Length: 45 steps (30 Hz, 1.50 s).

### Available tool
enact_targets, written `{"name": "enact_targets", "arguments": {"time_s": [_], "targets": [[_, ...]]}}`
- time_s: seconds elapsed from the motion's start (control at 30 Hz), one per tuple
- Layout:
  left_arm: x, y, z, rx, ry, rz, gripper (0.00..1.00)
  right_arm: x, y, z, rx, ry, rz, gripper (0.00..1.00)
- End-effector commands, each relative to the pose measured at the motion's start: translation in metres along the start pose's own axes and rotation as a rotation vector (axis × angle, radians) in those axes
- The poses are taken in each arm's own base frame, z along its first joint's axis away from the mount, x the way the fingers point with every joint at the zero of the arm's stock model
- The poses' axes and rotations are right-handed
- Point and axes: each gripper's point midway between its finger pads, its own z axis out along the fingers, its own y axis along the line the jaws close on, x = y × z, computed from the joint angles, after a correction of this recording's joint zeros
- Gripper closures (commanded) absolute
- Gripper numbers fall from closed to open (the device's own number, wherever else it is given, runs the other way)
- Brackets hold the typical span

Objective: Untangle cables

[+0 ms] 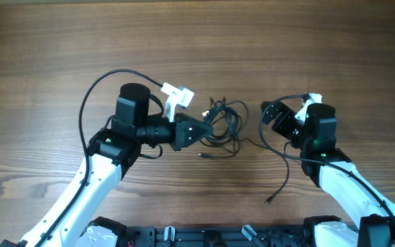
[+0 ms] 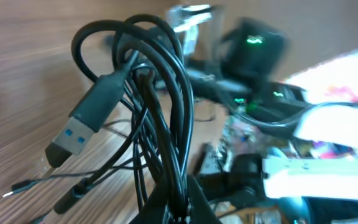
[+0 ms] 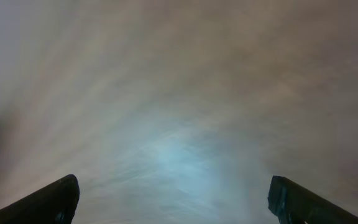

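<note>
The left pincer [image 1: 206, 127] is clamped shut on the cables [image 1: 226, 123], a knotted clump of thin black cords at the middle of the bench [image 1: 46, 41]. In the left wrist view several strands rise from the closed jaws into loops, and a USB plug [image 2: 79, 132] with a blue tongue hangs at the left. Right of the clump and apart from it, the right pincer [image 1: 274, 115] stands wide open and empty; its wrist view shows only blurred bench.
</note>
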Motion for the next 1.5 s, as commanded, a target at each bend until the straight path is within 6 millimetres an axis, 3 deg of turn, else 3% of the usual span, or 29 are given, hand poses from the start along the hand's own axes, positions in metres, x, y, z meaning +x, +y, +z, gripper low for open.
{"name": "enact_targets", "arguments": {"time_s": [0.0, 0.13, 0.33, 0.57, 0.93, 1.13, 1.3, 1.47], "targets": [[-0.012, 0.010, -0.006, -0.091, -0.050, 0.040, 0.96, 0.018, 0.057, -0.009, -0.322, 0.111, -0.224, 0.00], [-0.017, 0.009, -0.006, -0.088, -0.070, 0.064, 0.96, 0.027, 0.078, -0.019, -0.464, 0.145, -0.327, 0.00], [-0.029, 0.003, -0.007, -0.070, -0.112, 0.066, 0.96, 0.031, 0.088, -0.025, -0.533, 0.158, -0.367, 0.00], [-0.030, 0.002, -0.007, -0.066, -0.117, 0.034, 0.96, 0.031, 0.088, -0.026, -0.536, 0.158, -0.369, 0.00], [-0.018, -0.027, 0.009, 0.037, -0.060, 0.062, 0.96, 0.027, 0.082, -0.021, -0.489, 0.137, -0.359, 0.00], [-0.007, -0.049, 0.010, 0.148, 0.000, 0.067, 0.96, 0.015, 0.048, -0.006, -0.274, 0.092, -0.243, 0.00], [0.003, -0.064, 0.006, 0.243, 0.058, 0.070, 0.96, 0.012, 0.039, -0.004, -0.218, 0.077, -0.212, 0.00], [0.010, -0.062, 0.006, 0.240, 0.083, 0.051, 0.96, 0.008, -0.013, 0.001, 0.060, 0.030, 0.009, 0.00]]}}
